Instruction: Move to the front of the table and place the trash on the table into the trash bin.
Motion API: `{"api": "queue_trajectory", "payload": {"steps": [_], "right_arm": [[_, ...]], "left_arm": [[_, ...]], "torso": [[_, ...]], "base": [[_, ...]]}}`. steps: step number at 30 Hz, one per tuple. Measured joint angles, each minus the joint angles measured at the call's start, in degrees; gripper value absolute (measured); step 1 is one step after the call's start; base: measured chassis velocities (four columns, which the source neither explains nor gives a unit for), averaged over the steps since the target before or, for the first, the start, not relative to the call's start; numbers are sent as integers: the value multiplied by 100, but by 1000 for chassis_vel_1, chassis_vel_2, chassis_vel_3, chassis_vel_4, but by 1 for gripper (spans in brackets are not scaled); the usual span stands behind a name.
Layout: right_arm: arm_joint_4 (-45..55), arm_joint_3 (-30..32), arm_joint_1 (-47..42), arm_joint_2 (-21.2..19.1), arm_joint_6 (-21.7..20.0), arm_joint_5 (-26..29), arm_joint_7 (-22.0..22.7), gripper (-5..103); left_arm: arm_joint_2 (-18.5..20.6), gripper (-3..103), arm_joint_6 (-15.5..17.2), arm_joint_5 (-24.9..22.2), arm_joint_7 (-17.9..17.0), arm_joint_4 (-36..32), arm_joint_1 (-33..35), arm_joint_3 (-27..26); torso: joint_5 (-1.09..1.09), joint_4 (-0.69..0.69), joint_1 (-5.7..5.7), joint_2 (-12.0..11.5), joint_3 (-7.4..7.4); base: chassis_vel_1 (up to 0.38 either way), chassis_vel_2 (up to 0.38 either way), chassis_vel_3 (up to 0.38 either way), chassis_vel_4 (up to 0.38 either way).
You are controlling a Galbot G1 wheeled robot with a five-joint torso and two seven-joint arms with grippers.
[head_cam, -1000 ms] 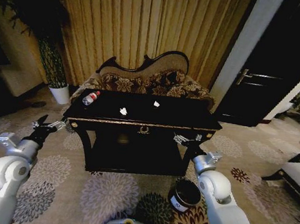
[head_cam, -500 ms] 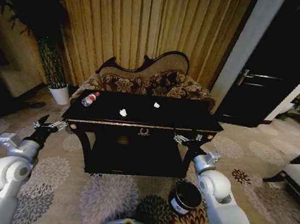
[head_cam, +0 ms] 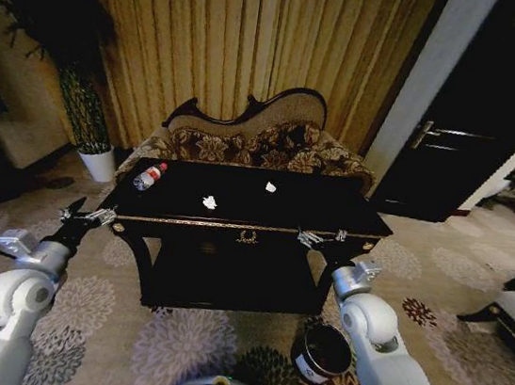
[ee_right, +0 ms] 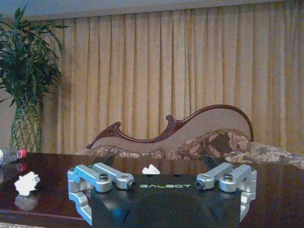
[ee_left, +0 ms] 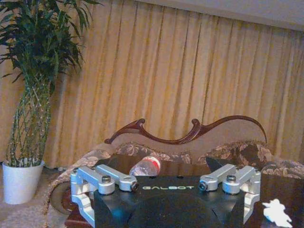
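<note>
Table (head_cam: pixel 331 207) ahead — bottle (head_cam: pixel 148 176), paper scraps (head_cam: pixel 210 202) on top.

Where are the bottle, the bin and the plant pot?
plastic bottle (head_cam: pixel 149 176), head view, on the clear body near the red cap.
trash bin (head_cam: pixel 324 353), head view, on the dark inside by the rim.
white plant pot (ee_left: pixel 21 183), left wrist view, on the pot's front wall.

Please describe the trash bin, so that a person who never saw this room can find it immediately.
Find the long black table with gold trim in front of the patterned sofa. On the carpet by its front right leg, beside the robot's right arm, stands the trash bin. It is a small dark round bucket with a white label, unlike the white plant pot by the curtain.
</note>
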Motion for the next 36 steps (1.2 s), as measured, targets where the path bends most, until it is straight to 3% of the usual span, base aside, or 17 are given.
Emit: {"api": "queue_trajectory", "payload": {"steps": [36], "right_arm": [[-224,-346,242,-57,-18,4,0,100]], "left_arm": [[-184,100,-20,171,106,-54,-40,77]], "torso": [[0,-1,0,0,0]], "base": [[-79,72,74,-73]]}}
